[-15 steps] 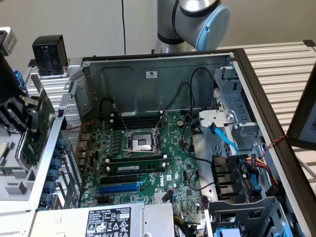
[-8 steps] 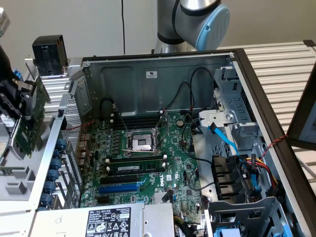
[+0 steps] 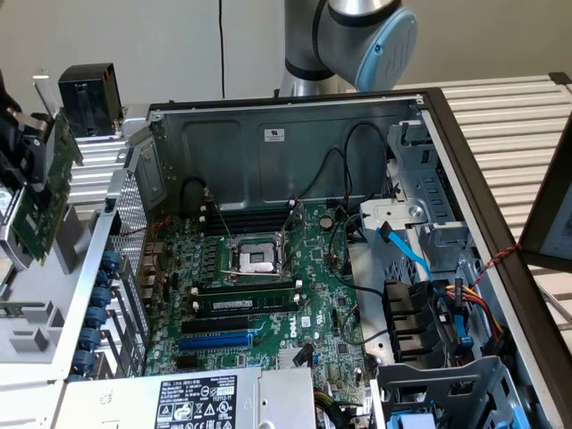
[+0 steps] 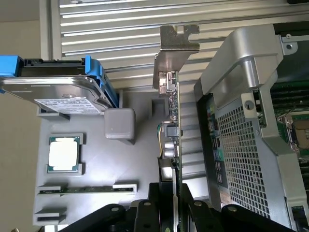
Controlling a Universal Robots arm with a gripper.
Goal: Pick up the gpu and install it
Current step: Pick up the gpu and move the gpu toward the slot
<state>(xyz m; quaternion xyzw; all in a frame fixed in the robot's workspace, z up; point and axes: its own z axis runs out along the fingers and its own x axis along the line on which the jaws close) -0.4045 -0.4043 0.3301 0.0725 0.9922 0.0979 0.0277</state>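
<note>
The jaws are standing partly closed, clamping the gpu (image 3: pixel 40 201) by its thin board, one on each face. In the wrist view the gpu (image 4: pixel 175 121) is showing edge-on, its long axis running straight away from the jaws, with the metal end bracket (image 4: pixel 176 48) at the far end. In the exterior view it is hanging in the air at the exterior view's left, outside the open computer case (image 3: pixel 295 125), its green board lying steep and slightly tilted. Near it, the grey parts tray (image 4: pixel 91 208) is carrying a processor (image 4: pixel 63 153), a hard drive (image 4: pixel 58 92) and a memory stick (image 4: pixel 82 189). The motherboard (image 3: pixel 268 268) is lying inside the case.
</note>
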